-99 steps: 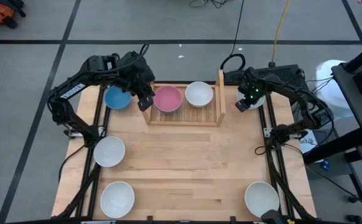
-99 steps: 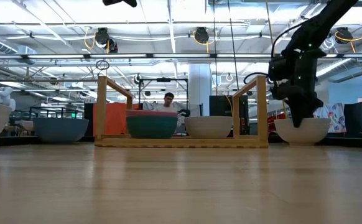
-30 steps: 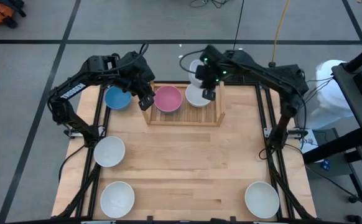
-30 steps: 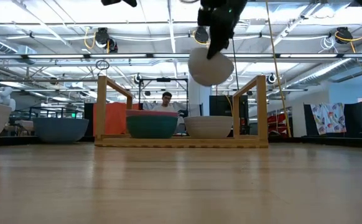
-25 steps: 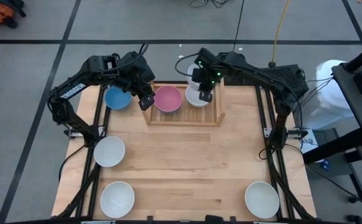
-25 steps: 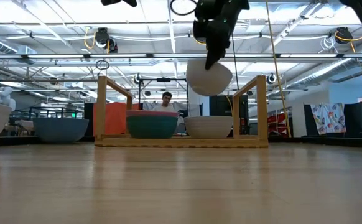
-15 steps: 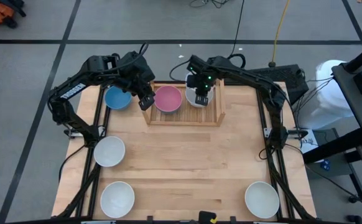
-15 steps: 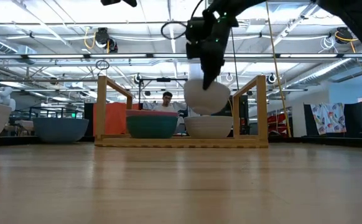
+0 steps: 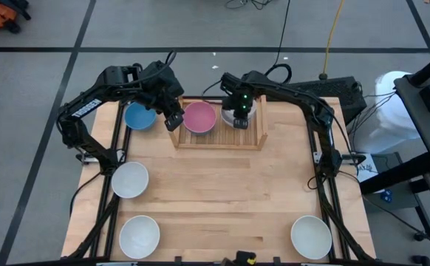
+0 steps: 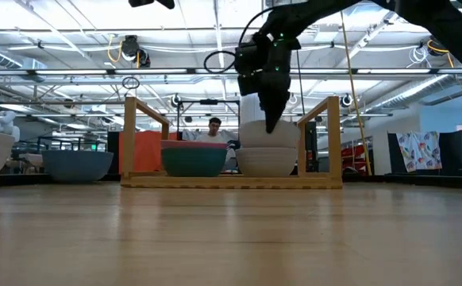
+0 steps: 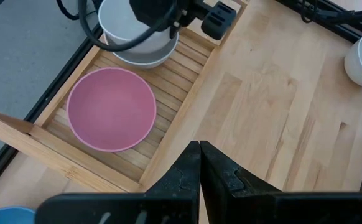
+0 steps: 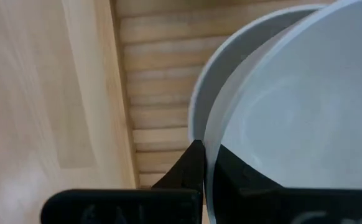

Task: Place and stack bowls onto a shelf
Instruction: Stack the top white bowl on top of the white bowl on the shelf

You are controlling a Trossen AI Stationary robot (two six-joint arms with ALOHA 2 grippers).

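Note:
The light-wood shelf [image 9: 219, 142] stands at the table's far middle. A pink bowl [image 9: 199, 117] sits on a teal bowl [image 10: 193, 163] in the shelf's left part. A white bowl [image 10: 267, 163] rests on the slats in its right part. My right gripper [image 9: 239, 120] is shut on a second white bowl [image 11: 131, 25], held low over that one. Whether the two bowls touch, I cannot tell. My left gripper [image 11: 199, 150] hangs shut and empty above the shelf's near left corner. A blue bowl [image 9: 139, 116] stands on the table left of the shelf. My right gripper pinches the held white bowl's rim [image 12: 213, 134] on its near side, one finger [image 12: 184, 168] outside the wall and the other inside. The fingers come from above, pointing down. The bowl hangs mouth up, roughly level, in the mouth of the white bowl on the shelf.
Three more white bowls stand on the table: at the left [image 9: 130, 179], the near left [image 9: 140, 235] and the near right [image 9: 311, 236]. The shelf's upright side panels [image 10: 329, 139] flank the bowls. A person shows in the room behind.
My right gripper has carried the white bowl up from the table right of the shelf, to the left and down, between the side panels, onto the white bowl in the shelf's right part. It first shut on the rim.

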